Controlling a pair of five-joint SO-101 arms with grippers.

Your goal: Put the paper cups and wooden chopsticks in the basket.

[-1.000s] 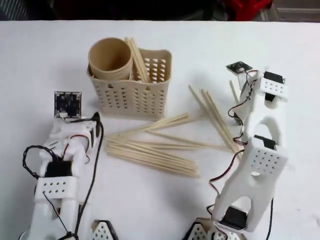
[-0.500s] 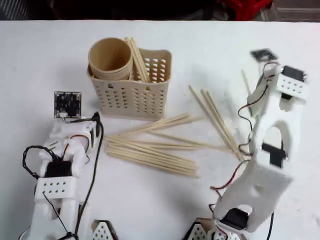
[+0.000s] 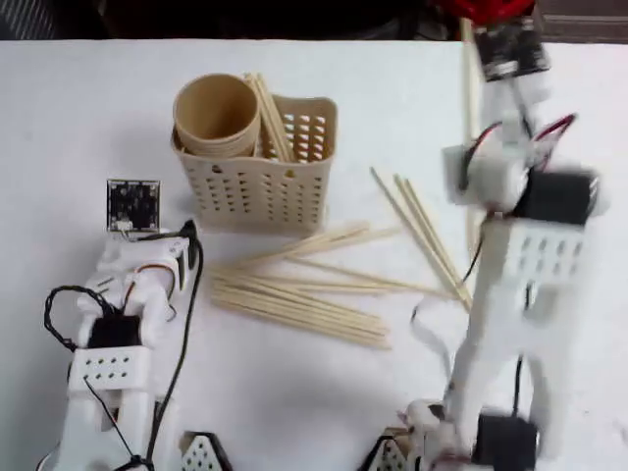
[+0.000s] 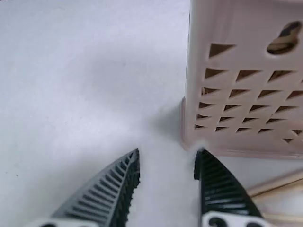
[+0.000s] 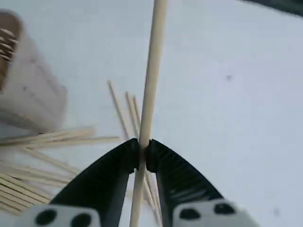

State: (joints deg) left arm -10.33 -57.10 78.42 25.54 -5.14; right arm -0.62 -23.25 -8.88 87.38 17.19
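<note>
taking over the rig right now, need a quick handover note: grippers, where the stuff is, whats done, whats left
Right gripper: shut on one wooden chopstick, held clear of the table.
Left gripper: open and empty, low over the table beside the basket.
Done: the stacked paper cups stand in the basket, with a few chopsticks next to them.
Left: the held one, the loose pile on the table in front of the basket, and a smaller bunch lying nearer the right arm.
</note>
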